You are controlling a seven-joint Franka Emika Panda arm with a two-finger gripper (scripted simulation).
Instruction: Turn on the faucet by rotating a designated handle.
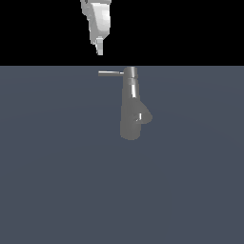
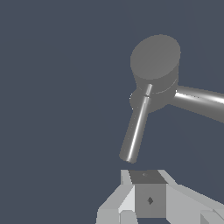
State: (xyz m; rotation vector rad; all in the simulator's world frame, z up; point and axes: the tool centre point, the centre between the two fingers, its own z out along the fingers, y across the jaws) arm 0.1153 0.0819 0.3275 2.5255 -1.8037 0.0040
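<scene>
The gripper (image 1: 99, 49) hangs above and apart from the thin handle (image 1: 110, 73), which juts from the faucet (image 1: 131, 107) toward the exterior view's left over the tabletop (image 1: 57, 181).

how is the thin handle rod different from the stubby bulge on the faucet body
The handle is long and thin; the bulge is short and thick. The handle joins the narrow cap at the top; the bulge sits low on the wide body. They point to opposite sides in the exterior view. Both are grey metal.

grey faucet (image 1: 131, 107), white pincer (image 1: 99, 47)
</scene>
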